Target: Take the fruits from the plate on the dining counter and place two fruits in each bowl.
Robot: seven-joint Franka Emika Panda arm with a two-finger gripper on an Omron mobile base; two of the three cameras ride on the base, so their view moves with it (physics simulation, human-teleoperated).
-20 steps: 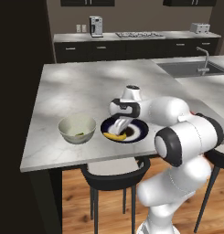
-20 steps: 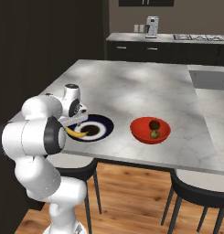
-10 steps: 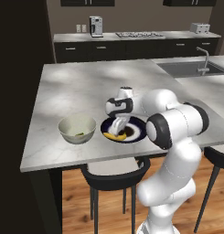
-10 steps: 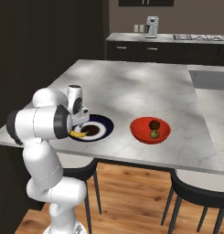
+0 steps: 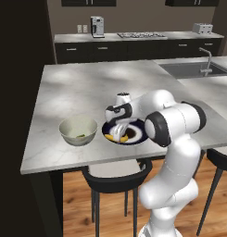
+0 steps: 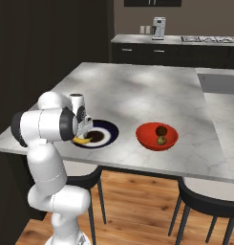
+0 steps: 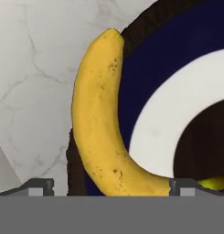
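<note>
The white arm's gripper (image 5: 117, 136) hangs low over the navy-rimmed plate (image 5: 139, 135) at the near edge of the dining counter (image 5: 78, 88), fingers spread wide, holding nothing. In the hand view, a yellow banana (image 7: 96, 132) lies on the plate's rim between the fingertips. At the plate's nine o'clock stands the pale bowl (image 5: 78, 130); at three o'clock, the red bowl (image 6: 156, 136) holds a brownish fruit (image 6: 161, 130) and a green one (image 6: 161, 140).

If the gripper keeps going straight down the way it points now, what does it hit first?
Most likely the curved yellow banana, lying along the rim of the round navy-and-white plate, right between the open jaws of the gripper. How far off is hard to judge.
</note>
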